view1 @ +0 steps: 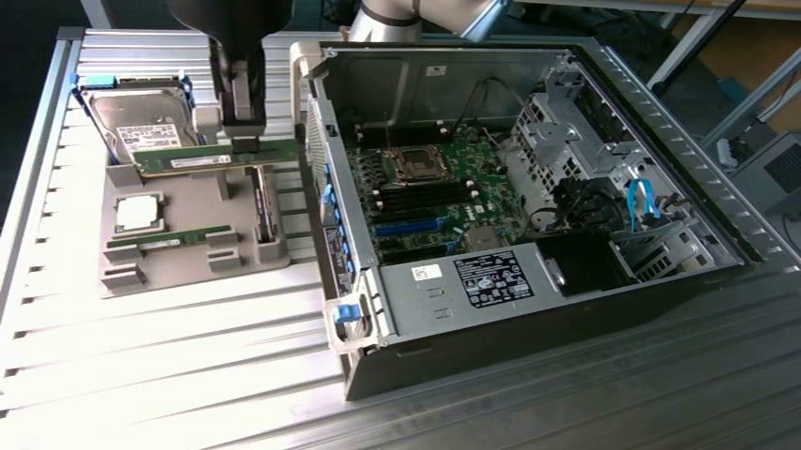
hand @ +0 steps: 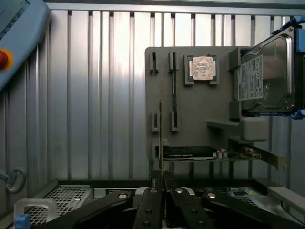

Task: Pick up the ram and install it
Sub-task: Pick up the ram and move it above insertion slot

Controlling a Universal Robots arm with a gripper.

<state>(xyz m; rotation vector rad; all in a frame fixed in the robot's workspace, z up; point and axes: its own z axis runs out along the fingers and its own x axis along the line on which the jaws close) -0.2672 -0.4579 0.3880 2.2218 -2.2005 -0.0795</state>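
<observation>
My gripper (view1: 247,141) is shut on the ram (view1: 201,159), a long green stick held level a little above the grey holder tray (view1: 188,267), just beside the open computer case's (view1: 501,309) side wall. In the wrist view the ram (hand: 161,138) shows edge-on as a thin line running out from between the closed fingertips of the gripper (hand: 161,185). A second green stick (view1: 169,241) lies in its slot on the tray. The motherboard (view1: 432,202) with its memory slots (view1: 382,192) lies open inside the case, on the exterior view's right of the gripper.
The tray also holds a silver processor (view1: 138,212), a hard drive (view1: 148,117) and a dark expansion card (hand: 190,153). A teach pendant (hand: 19,33) with a red button lies on the slatted metal table (view1: 150,375). The case's raised wall (view1: 313,141) stands between tray and motherboard.
</observation>
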